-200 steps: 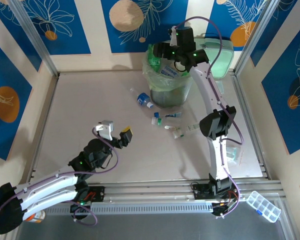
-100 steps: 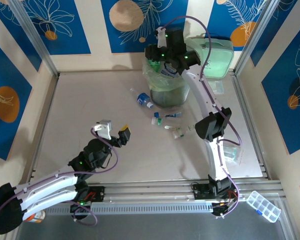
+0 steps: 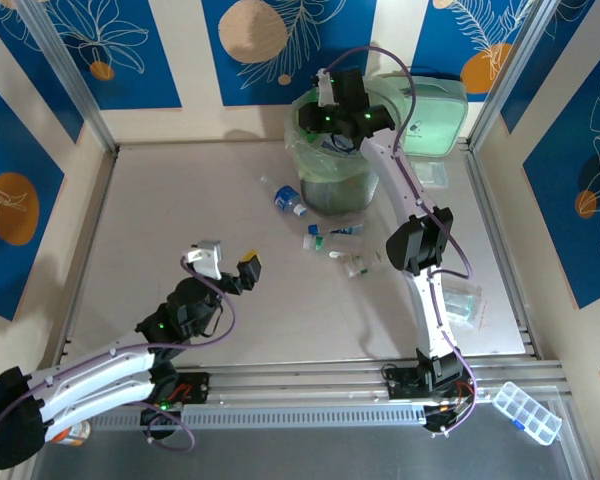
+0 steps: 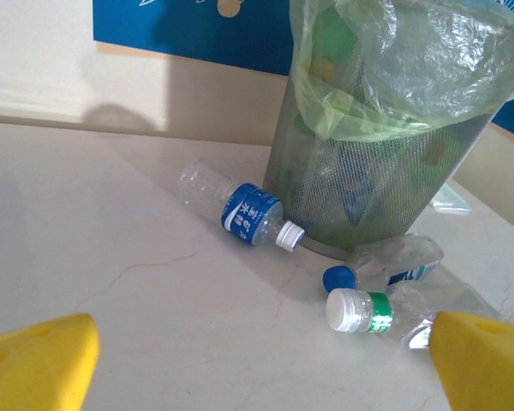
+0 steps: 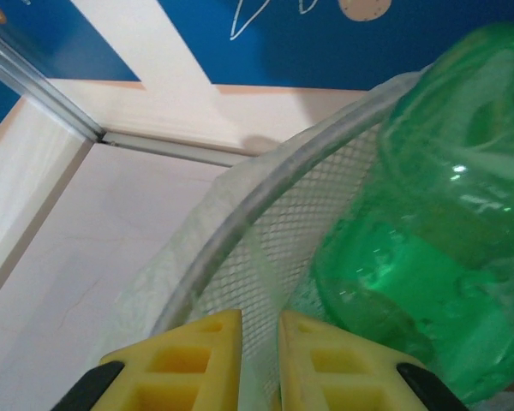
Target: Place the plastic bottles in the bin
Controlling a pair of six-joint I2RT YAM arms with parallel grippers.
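Your right gripper hangs over the bin at the table's 12 o'clock, its fingers pinched nearly together on nothing, with a green bottle inside. Your left gripper gapes wide, empty. A blue-labelled bottle lies at the bin's 8 o'clock and a white-capped bottle at its 6.

a pale tabletop, perhaps faintly veined, is enclosed by cream walls covered with blue floral panels and aluminium posts.
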